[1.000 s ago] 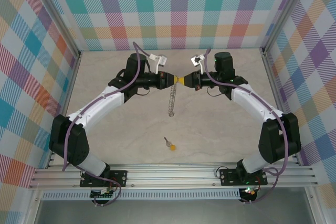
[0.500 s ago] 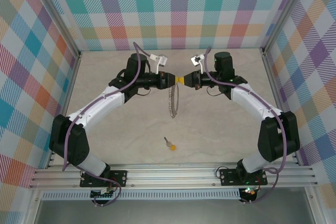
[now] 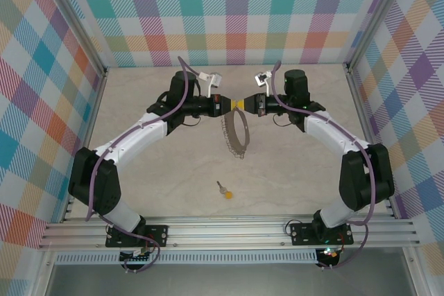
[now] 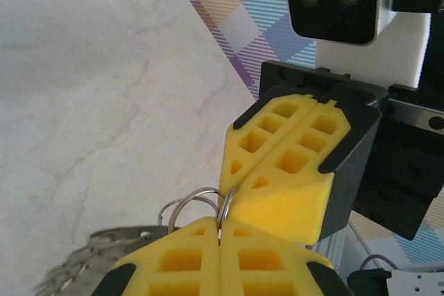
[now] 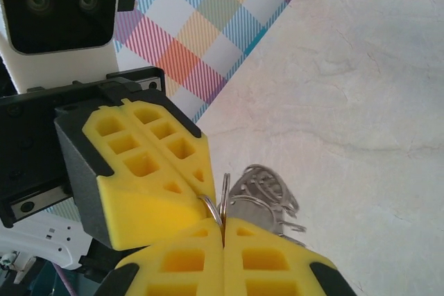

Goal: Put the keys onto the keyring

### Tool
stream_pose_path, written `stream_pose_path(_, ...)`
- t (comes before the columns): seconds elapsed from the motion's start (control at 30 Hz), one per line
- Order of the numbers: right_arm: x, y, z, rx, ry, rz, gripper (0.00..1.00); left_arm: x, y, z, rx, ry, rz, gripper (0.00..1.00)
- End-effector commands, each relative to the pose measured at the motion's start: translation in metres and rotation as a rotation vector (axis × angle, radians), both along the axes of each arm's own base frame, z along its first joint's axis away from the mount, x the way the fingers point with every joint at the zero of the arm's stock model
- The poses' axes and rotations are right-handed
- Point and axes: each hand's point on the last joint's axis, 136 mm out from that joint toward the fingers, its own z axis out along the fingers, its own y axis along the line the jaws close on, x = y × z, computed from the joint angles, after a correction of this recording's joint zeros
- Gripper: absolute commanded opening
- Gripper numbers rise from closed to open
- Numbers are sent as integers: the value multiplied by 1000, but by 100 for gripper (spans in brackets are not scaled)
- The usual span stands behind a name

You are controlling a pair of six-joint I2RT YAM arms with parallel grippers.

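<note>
- My left gripper [image 3: 233,105] and right gripper [image 3: 245,105] are nose to nose over the table [image 3: 291,171], toward its 12 o'clock side in the top view. Left comes in from 9 o'clock, right from 3 o'clock.
- Left jaws are squeezed fully together, and from my left wrist view a thin wire ring is nipped right at the seam of the yellow pads.
- Same deal on the right: the pads are pressed tight with that same ring caught between them.
- So both of me have the keyring [image 3: 225,133] by its top, and the chain hangs off the pinch as an open floppy loop toward 6 o'clock.
- The key [image 3: 223,190] is lying flat on the table by itself, well apart from the loop, straight down at 6 o'clock from it. Its yellow head points roughly toward 5 o'clock.
</note>
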Motion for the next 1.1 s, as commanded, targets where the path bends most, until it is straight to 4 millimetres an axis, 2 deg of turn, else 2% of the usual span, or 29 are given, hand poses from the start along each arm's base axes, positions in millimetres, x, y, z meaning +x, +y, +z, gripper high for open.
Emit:
stream_pose_path(0.0,-4,13,7,45,-22,40,0,-18,-26,31,-89,-80,-106,0)
stream_pose_path(0.13,-2,12,5,45,-11,15,2,-13,-22,30,-83,-105,-62,0)
stream_pose_path(0.2,0,10,6,42,-11,-8,17,-13,-19,34,-86,-129,-51,0)
stream_pose_path(0.27,0,9,11,47,-20,-18,25,-13,-17,37,-85,-152,-39,0)
stream_pose_path(0.37,4,2,19,48,-39,-59,50,-16,-14,38,-73,-180,-40,0)
stream_pose_path(0.47,9,-16,30,54,-69,-133,61,-18,-12,41,-61,-203,-51,0)
stream_pose_path(0.6,14,-46,42,77,-90,-228,65,-23,-12,45,-52,-226,-80,0)
stream_pose_path(0.67,11,-53,46,83,-95,-238,65,-25,-12,48,-55,-240,-93,0)
stream_pose_path(0.8,3,-56,50,88,-109,-224,64,-31,-15,54,-71,-261,-130,0)
stream_pose_path(1.07,-17,-47,49,142,-99,-86,56,-45,-22,57,-83,-246,-242,0)
